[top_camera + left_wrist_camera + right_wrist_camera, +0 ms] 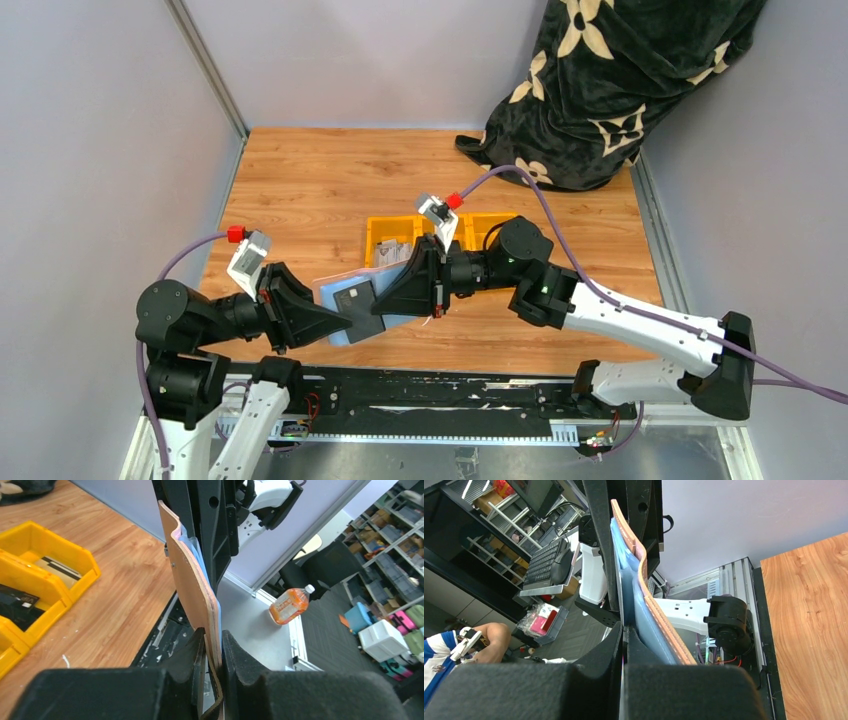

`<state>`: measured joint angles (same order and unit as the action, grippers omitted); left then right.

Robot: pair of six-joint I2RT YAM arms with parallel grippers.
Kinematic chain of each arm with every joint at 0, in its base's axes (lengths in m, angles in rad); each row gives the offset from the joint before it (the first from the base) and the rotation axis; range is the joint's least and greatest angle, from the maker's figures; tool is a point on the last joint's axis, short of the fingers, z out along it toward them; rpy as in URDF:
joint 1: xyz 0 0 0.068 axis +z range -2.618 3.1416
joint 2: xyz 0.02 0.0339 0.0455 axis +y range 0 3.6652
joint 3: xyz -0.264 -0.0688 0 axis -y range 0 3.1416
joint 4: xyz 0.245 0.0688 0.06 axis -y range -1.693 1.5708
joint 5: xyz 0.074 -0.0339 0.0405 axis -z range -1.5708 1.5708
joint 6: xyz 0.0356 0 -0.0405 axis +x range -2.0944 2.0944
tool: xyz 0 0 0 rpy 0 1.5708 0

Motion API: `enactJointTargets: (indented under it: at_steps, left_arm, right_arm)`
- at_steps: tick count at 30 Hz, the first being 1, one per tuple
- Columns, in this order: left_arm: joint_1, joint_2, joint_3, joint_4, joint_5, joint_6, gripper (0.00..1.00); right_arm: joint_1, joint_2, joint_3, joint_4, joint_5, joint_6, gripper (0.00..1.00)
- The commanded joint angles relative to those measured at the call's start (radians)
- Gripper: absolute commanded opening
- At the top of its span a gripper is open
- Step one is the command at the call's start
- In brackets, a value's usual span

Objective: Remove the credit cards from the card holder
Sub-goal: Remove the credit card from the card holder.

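**Between left gripper [214,647] and right gripper [624,636]: card holder [340,290] pinched at both ends**

Flanked just past the right gripper, on the side away from the arm bases, by yellow bins [375,226] on the wooden table [300,180], with a dark-striped pale card [56,566] in one bin and something dark in the next. Backed farther off by a black flower-patterned blanket [610,80] heaped at the table's far corner. Looked past the left gripper onto an orange bottle [287,605] on the floor.

Masked at each end by black fingers: left fingers [190,655] pressed together on one end, right fingers [609,650] nipped likewise onto the opposite end. Showed one dark rectangle on the blue face from above; card or slot, could not tell.

Raised over the table, long axis running straight from one gripper to the other. Seen edge-on by both wrist cameras, tilted so the blue inner face showed from above. Turned tan outer face toward the bins, blue face toward the arm bases. Bowed in a slight wave along its length.
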<state>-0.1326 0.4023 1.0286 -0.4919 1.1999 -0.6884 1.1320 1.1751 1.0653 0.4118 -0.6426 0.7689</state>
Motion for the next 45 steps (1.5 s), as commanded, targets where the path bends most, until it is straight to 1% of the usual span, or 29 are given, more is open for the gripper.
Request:
enactJointTargets:
  at_steps: [1,6,7,8,9,10,13,16,17,18,20,22,23,27,33,38,39,42,45]
  left_arm:
    - [-0.002,0.001,-0.011,0.097,0.065,-0.088,0.17]
    - [-0.002,0.001,-0.009,0.112,0.054,-0.101,0.04]
    - [-0.002,0.001,-0.009,0.113,0.049,-0.102,0.02]
    - [-0.002,0.003,-0.010,0.113,0.045,-0.102,0.00]
    - [-0.002,0.004,-0.010,0.112,0.043,-0.102,0.00]
    - [-0.002,0.004,-0.012,0.112,0.043,-0.102,0.00]
    - [-0.002,0.004,-0.015,0.110,0.037,-0.100,0.00]
    - [-0.002,0.001,-0.017,0.109,0.032,-0.100,0.00]
    - [-0.002,0.001,-0.016,0.110,0.029,-0.099,0.00]
    - [-0.002,0.001,-0.018,0.108,0.029,-0.100,0.00]
    - [-0.002,0.003,-0.013,0.107,0.028,-0.102,0.00]
    - [-0.002,0.003,-0.009,0.107,0.027,-0.102,0.00]
    - [-0.002,0.004,-0.006,0.107,0.027,-0.100,0.00]
    - [-0.002,0.006,-0.001,0.104,0.026,-0.096,0.00]
    - [-0.002,0.010,0.008,0.102,0.022,-0.099,0.00]
    - [-0.002,0.010,0.020,0.101,0.014,-0.105,0.00]
    - [-0.002,0.010,0.021,0.102,0.013,-0.105,0.00]
    - [-0.002,0.010,0.025,0.102,0.009,-0.106,0.00]
    - [-0.002,0.013,0.026,0.104,0.007,-0.106,0.00]
  right_arm:
    - [-0.027,-0.039,-0.053,0.102,-0.019,0.045,0.00]
    - [-0.028,-0.059,-0.093,0.172,-0.046,0.073,0.00]
    - [-0.029,-0.063,-0.099,0.180,-0.046,0.077,0.02]
    - [-0.028,-0.067,-0.105,0.190,-0.048,0.081,0.06]
    - [-0.028,-0.069,-0.109,0.199,-0.050,0.086,0.13]
    - [-0.028,-0.070,-0.112,0.207,-0.051,0.089,0.18]
    - [-0.028,-0.069,-0.109,0.229,-0.054,0.105,0.22]
    - [-0.026,-0.058,-0.097,0.264,-0.063,0.125,0.23]
    - [-0.026,-0.055,-0.089,0.273,-0.068,0.131,0.22]
    - [-0.026,-0.050,-0.085,0.280,-0.074,0.135,0.19]
    - [-0.026,-0.050,-0.083,0.290,-0.081,0.140,0.08]
    - [-0.025,-0.056,-0.090,0.291,-0.079,0.139,0.01]
    - [-0.024,-0.061,-0.093,0.290,-0.076,0.136,0.00]
    - [-0.027,-0.097,-0.126,0.278,-0.050,0.117,0.00]
    - [-0.026,-0.159,-0.140,0.180,0.005,0.056,0.00]
    - [-0.022,-0.150,-0.146,0.183,0.006,0.060,0.00]
    - [-0.016,-0.142,-0.143,0.184,0.006,0.062,0.03]
    - [0.004,-0.105,-0.129,0.190,0.006,0.059,0.26]
    - [0.009,-0.077,-0.115,0.203,-0.003,0.070,0.34]
